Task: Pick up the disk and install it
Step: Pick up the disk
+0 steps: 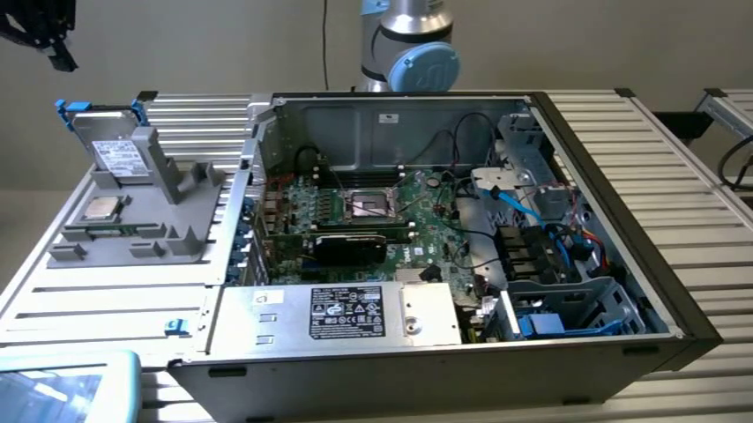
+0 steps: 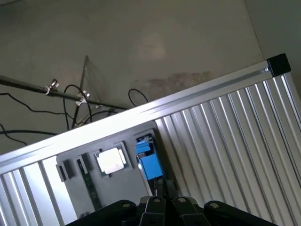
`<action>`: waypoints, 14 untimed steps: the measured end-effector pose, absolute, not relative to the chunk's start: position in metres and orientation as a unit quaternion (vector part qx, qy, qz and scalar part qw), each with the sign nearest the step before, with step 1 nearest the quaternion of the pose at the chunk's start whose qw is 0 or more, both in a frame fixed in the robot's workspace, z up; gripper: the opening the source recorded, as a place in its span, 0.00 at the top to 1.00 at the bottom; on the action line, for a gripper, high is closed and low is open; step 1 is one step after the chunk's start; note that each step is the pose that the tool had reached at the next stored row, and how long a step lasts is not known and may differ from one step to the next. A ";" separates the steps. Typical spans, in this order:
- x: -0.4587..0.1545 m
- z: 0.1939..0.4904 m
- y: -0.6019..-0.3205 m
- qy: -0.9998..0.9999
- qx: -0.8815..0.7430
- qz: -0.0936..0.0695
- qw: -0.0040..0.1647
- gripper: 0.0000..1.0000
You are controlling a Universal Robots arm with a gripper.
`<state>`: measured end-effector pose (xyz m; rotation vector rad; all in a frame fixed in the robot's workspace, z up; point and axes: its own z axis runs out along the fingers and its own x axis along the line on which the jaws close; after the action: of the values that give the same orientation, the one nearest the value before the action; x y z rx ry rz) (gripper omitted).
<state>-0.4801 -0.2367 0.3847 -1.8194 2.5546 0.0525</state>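
A ribbed aluminium bench (image 1: pixel 671 167) stands before a plain grey wall (image 1: pixel 200 44). It carries an open computer case (image 1: pixel 588 352) and a grey holder (image 1: pixel 176 189). The disk (image 1: pixel 118 150) stands upright in that holder, at the exterior view's left. The end effector (image 2: pixel 164 186) hangs clear of the disk, its fingers pressed together and holding nothing.

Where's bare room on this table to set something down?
Bare ribbed aluminium table lies at the exterior view's right of the open black computer case, and in front of the grey plastic holder. The holder and the case's inside are crowded.
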 end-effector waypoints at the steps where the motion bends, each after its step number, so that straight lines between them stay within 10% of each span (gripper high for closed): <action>1: -0.480 0.385 -0.237 0.809 -0.587 0.017 0.002 0.89; 14: -0.480 0.385 -0.237 0.734 -0.679 0.017 0.001 0.89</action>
<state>-0.4801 -0.2367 0.3847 -2.1315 2.3058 0.0524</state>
